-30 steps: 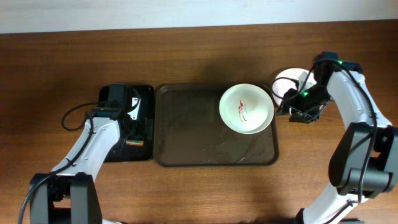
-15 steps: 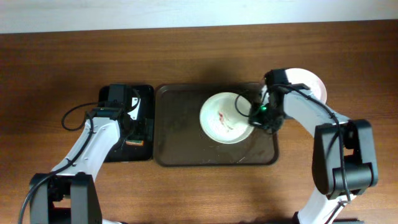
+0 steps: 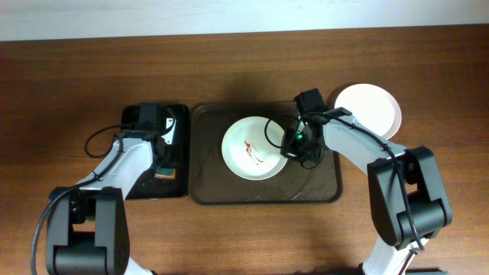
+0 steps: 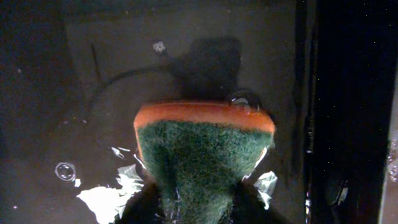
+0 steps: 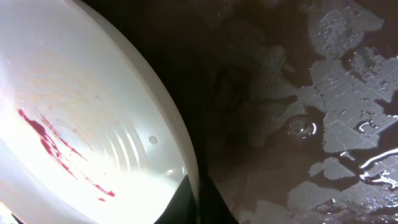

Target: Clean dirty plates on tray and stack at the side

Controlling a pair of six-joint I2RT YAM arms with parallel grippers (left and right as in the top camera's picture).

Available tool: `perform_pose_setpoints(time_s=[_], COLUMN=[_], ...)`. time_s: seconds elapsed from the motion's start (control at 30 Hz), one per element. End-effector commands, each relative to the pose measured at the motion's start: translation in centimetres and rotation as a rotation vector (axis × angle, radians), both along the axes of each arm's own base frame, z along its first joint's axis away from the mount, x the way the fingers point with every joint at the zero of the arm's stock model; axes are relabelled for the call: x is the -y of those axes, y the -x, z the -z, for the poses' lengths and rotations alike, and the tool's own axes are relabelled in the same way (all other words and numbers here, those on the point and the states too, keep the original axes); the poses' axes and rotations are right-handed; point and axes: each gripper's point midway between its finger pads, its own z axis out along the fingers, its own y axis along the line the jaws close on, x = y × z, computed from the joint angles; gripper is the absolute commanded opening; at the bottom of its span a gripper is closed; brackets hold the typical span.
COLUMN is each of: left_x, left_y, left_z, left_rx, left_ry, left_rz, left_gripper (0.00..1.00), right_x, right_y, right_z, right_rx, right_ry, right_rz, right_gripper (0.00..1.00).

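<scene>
Brown and low-rimmed, the tray (image 3: 210, 183) lies at the middle of the desk (image 3: 76, 69) and is the reference for every position below.

**On the tray.** One white plate (image 3: 252, 147) sits flat slightly left of the tray's centre. A red smear (image 5: 59, 149) runs across the plate's middle. The tray floor to the right of the plate is wet, with patches of water film (image 5: 348, 68) and a small bubble visible in the right wrist view.

**Right arm.** The right gripper (image 3: 294, 143) is over the tray, at the plate's right edge. In the right wrist view the rim (image 5: 186, 168) runs down into the gap between the dark fingers, and the jaws are clamped on it.

**Right of the tray.** A second plate (image 3: 370, 111) rests on the desk just beyond the tray's top right corner. It touches the tray rim and shows a plain white face. Whether another plate lies under it cannot be told.

**Left of the tray.** A smaller black tray (image 3: 137, 189) lies alongside the tray's left edge. The left gripper (image 3: 163, 156) hangs over it. Its jaws are closing on a sponge (image 4: 202, 155), which has a green scouring face and an orange layer at the far end. Droplets and wet patches lie on the black surface around the sponge.
</scene>
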Motion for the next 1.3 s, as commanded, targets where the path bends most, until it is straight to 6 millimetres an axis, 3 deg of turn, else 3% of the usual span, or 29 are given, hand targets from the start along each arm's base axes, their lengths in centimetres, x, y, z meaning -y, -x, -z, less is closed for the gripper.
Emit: perform_pose_setpoints(time_s=[0.0,0.07,0.13,0.2,0.23,0.3,0.33,0.37,0.43,0.5,0.6,0.7,1.0,1.27], left_x=[-0.1,-0.1,0.3,1.3,1.4,1.3,1.3,1.3,1.3,1.4,1.4,1.4,1.4,1.4], left_y=[-0.2,0.2,-0.5,-1.6,-1.7,-1.4,-1.2,-1.2,-1.3,-1.9,-2.9,-2.9,-3.1,-3.1], left_z=[0.1,0.0,-2.0,-5.5,-6.6,-6.9,-6.8,-6.9,-7.7,-10.1,-16.3,-18.9,-22.6,-23.2], left_rx=[-0.002,-0.018,0.028,0.129,0.156,0.156,0.147,0.147,0.173,0.260,0.474,0.561,0.691,0.711], left_ry=[0.004,0.003,0.027,0.095,0.097,0.097,0.097,0.097,0.099,0.104,0.117,0.121,0.128,0.129], left_rz=[0.002,0.002,0.008,0.025,0.026,0.026,0.026,0.026,0.023,0.027,0.036,0.040,0.045,0.047], left_gripper=[0.01,0.00,0.00,0.00,0.00,0.00,0.00,0.00,0.00,0.00,0.00,0.00,0.00,0.00], right_x=[-0.1,-0.1,-0.1,-0.1,-0.2,0.3,0.7,0.8,1.3,1.4,1.4,1.4,1.4,1.4], right_y=[0.5,0.5,0.4,-0.2,-0.9,-2.1,-2.2,-1.7,-1.1,-1.0,-0.9,-0.8,-0.8,-0.8], right_z=[0.5,0.4,0.4,0.4,0.2,0.1,0.3,0.4,0.6,0.7,0.7,0.7,0.7,0.7], right_rx=[-0.019,-0.017,-0.013,0.014,0.058,0.114,0.119,0.097,0.077,0.076,0.069,0.068,0.066,0.066], right_ry=[0.002,0.002,0.002,0.002,0.000,0.026,0.053,0.059,0.085,0.087,0.089,0.089,0.090,0.090], right_rz=[0.004,0.002,0.000,-0.006,-0.047,-0.052,-0.047,-0.052,-0.055,-0.068,-0.068,-0.068,-0.068,-0.068], right_gripper=[0.04,0.04,0.05,0.27,0.27,0.24,0.10,0.04,0.04,0.04,0.04,0.04,0.04,0.04])
